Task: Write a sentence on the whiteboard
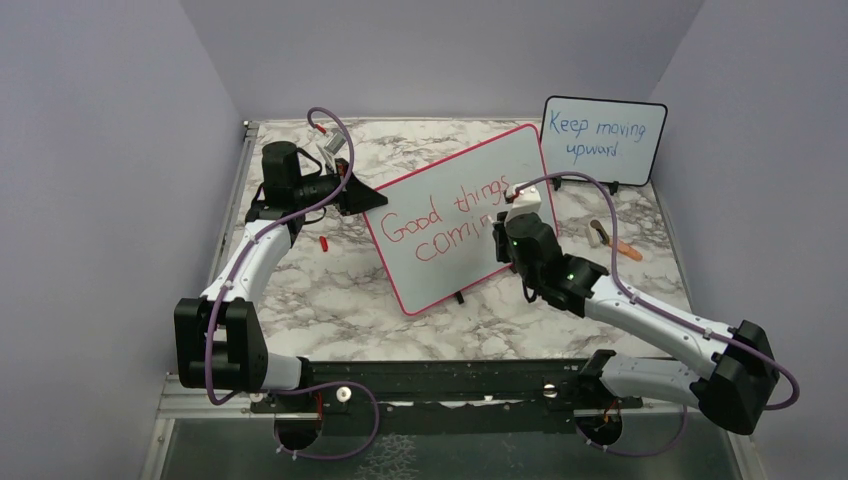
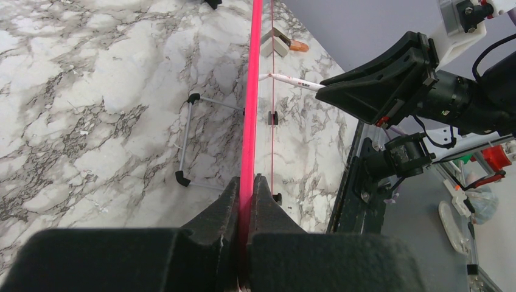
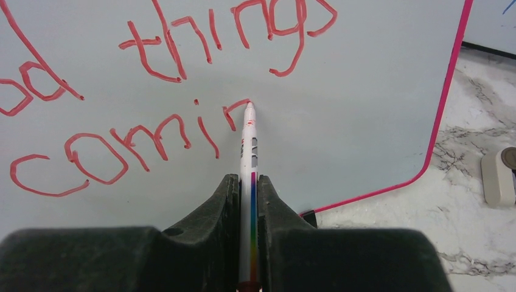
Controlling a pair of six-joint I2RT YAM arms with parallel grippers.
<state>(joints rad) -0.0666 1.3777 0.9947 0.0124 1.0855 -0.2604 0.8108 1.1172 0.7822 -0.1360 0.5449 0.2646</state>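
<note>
Soft, even light is falling from above; the whiteboard (image 1: 455,215) is throwing only a faint shadow on the surface (image 1: 330,290) below it. Near the whiteboard, the right tool (image 3: 246,182) is looking dark and slightly blurred at its base.

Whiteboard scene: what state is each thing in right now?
whiteboard: upright on its stand, edge clamped.
sentence: unfinished, last word incomplete.
marker: uncapped, tip on the board.
left pincer: shut on whiteboard edge.
right pincer: shut on marker.
small board: upright, blue writing.
</note>
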